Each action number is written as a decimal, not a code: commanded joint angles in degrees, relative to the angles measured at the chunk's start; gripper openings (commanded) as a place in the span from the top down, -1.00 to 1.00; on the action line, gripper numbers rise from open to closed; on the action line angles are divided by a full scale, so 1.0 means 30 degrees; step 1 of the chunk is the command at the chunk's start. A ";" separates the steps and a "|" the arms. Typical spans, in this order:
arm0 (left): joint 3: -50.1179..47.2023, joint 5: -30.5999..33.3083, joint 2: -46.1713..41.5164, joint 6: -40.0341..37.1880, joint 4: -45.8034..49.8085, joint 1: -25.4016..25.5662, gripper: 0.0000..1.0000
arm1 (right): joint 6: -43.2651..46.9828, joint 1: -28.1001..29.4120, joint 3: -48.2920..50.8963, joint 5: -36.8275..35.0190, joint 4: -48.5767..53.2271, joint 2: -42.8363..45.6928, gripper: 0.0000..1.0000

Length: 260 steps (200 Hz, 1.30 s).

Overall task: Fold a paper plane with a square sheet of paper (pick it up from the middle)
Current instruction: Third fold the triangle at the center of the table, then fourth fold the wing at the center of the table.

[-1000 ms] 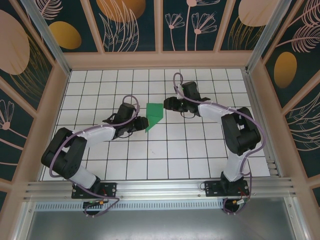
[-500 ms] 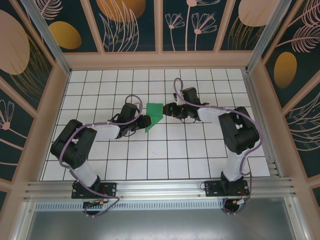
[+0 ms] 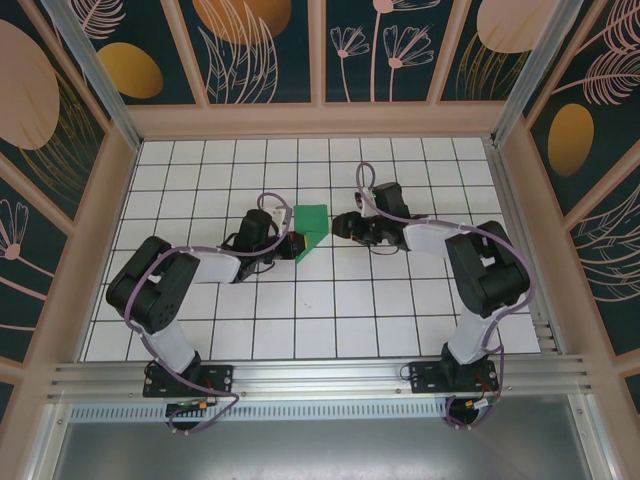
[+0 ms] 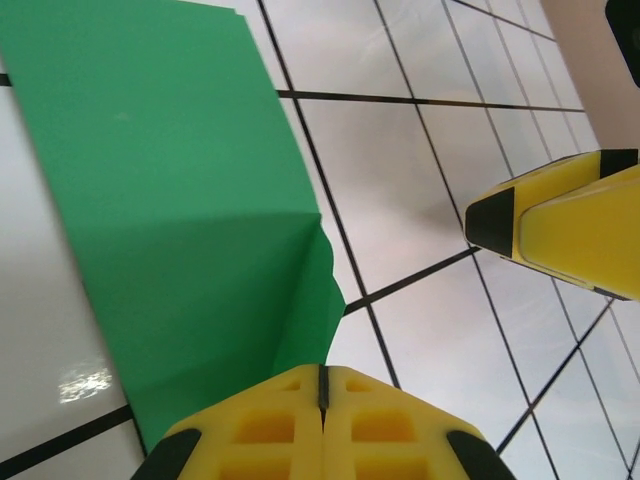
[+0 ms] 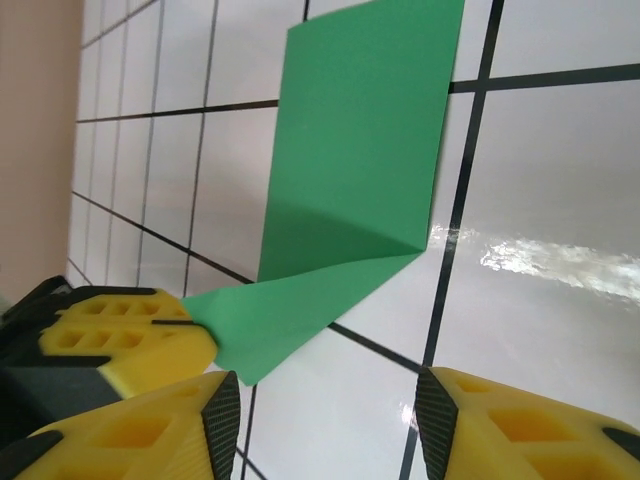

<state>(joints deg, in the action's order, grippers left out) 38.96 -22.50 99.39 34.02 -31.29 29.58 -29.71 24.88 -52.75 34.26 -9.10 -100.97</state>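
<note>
Since earlier, left gripper (image 3: 291, 243) had closed on the 7 o'clock corner of the folded square sheet of paper (image 3: 311, 224), lying just 12 o'clock of centre on the tiled table (image 3: 200, 322), right gripper (image 3: 341, 226) at its 3 o'clock, fingers (image 5: 520, 420) apart, empty.

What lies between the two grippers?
The folded square sheet of paper, in the top view; the left gripper pinches its corner, the right gripper stands open beside it.
</note>
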 commanded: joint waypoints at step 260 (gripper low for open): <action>-0.2598 -0.4025 -0.1778 0.4766 -0.6141 -0.0775 0.97 | -0.4970 0.0015 0.0425 0.5719 -0.7911 -0.2971 0.05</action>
<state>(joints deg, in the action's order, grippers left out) 32.08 -33.04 94.54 47.92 -46.96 27.68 -43.44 24.53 -50.02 49.21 -29.21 -108.36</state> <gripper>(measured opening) 0.065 0.484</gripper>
